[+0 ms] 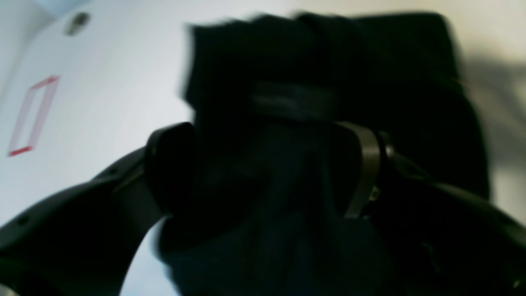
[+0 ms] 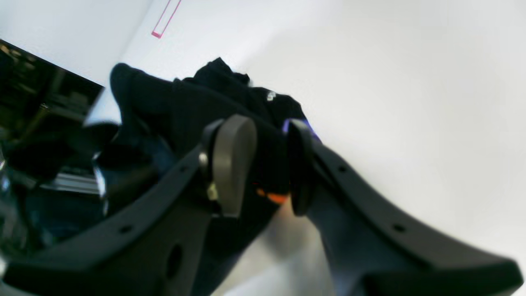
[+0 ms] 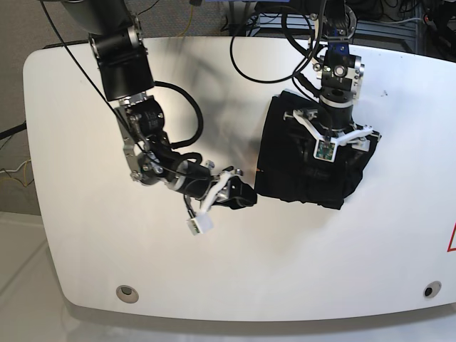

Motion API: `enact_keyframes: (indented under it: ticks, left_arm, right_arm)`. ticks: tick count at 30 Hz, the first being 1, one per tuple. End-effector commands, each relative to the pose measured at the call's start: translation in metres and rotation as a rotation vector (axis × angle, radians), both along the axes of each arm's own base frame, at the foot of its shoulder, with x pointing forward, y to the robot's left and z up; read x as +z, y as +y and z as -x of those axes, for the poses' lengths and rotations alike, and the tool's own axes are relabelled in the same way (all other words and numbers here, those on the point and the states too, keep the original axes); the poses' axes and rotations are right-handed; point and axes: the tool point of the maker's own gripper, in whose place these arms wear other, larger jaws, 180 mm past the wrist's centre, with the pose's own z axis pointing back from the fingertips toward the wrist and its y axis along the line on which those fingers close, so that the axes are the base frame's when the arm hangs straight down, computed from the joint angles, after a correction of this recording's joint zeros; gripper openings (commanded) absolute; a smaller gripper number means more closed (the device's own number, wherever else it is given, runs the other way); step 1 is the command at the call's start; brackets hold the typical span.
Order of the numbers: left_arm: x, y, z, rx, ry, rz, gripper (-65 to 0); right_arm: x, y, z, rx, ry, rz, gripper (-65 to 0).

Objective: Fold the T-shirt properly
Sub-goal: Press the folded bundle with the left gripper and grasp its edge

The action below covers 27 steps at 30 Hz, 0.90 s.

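Note:
The black T-shirt [image 3: 306,160] lies bunched in a rough block on the white table [image 3: 85,235], right of centre. My left gripper [image 3: 333,139] hovers over the shirt's top. In the blurred left wrist view its fingers [image 1: 168,164] stand wide apart, with black cloth [image 1: 267,172] filling the gap between them. My right gripper [image 3: 239,192] is at the shirt's lower left corner. In the right wrist view this gripper [image 2: 269,133] is part open at the edge of the T-shirt [image 2: 185,107]. An orange tag [image 2: 273,198] and a bit of purple print [image 2: 286,125] show at the pads.
Red tape marks [image 3: 451,239] lie near the table's right edge. One such mark [image 1: 33,115] shows in the left wrist view and another [image 2: 164,18] in the right wrist view. Cables [image 3: 263,43] trail over the back. Small round holes [image 3: 127,291] sit near the front edge.

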Motion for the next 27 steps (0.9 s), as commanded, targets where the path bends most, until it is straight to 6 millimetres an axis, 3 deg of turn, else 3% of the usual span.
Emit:
enact_keyframes:
  ticks: [1,8,15,22,27]
  left_arm:
    - [0.010,-0.002,-0.001,0.017,-0.040,0.022,-20.5]
    - [0.000,0.009,0.011,0.052,-0.004,0.019,-20.5]
    - [-0.010,0.013,0.018,0.068,0.038,0.014,-20.5]
    - [-0.012,0.013,0.019,0.072,0.053,0.015,-20.5]
    - [-0.015,0.013,0.019,0.071,0.058,0.019,-20.5]
  right_arm:
    - [0.025,0.018,-0.009,0.029,-0.073,-0.016,-47.7]
    - [0.027,0.038,-0.009,0.056,-0.108,0.032,-51.6]
    - [0.025,0.047,-0.009,0.064,-0.127,0.069,-52.4]
    - [0.005,0.046,-0.013,0.063,-0.066,0.086,-52.8]
    - [-0.008,0.057,-0.008,0.083,-0.030,0.090,-52.8]
